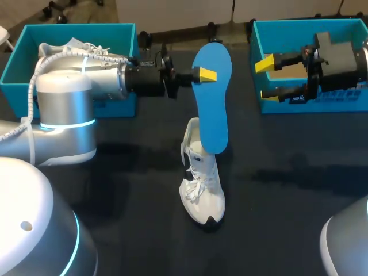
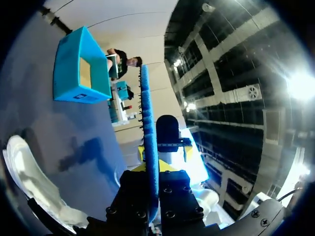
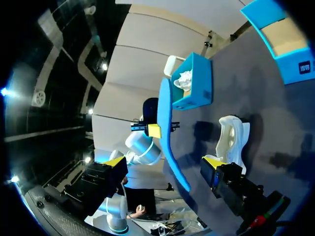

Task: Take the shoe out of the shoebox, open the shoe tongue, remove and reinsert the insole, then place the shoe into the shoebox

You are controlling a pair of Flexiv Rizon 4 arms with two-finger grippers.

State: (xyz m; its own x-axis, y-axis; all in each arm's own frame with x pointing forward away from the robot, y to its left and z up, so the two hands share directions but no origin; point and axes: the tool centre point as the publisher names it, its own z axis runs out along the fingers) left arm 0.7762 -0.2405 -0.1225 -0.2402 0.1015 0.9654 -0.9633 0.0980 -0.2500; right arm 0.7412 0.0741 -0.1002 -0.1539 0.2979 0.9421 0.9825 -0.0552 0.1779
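Note:
A white shoe [image 1: 202, 187] stands on its sole in the middle of the dark table, toe toward the front edge, and also shows in both wrist views [image 2: 29, 184] [image 3: 232, 137]. Above it hangs the blue insole [image 1: 211, 98], long and nearly upright, its lower end over the shoe's opening. My left gripper [image 1: 202, 75] is shut on the insole's upper part, seen edge-on between its fingers [image 2: 149, 147]. My right gripper [image 1: 267, 79] stands open and empty over the right blue shoebox [image 1: 345, 26], with the insole [image 3: 166, 123] ahead of its spread fingers.
A second blue box [image 1: 17, 63] sits at the back left behind my left arm, with white contents inside [image 3: 186, 78]. The right shoebox [image 2: 78, 69] shows a brown cardboard floor.

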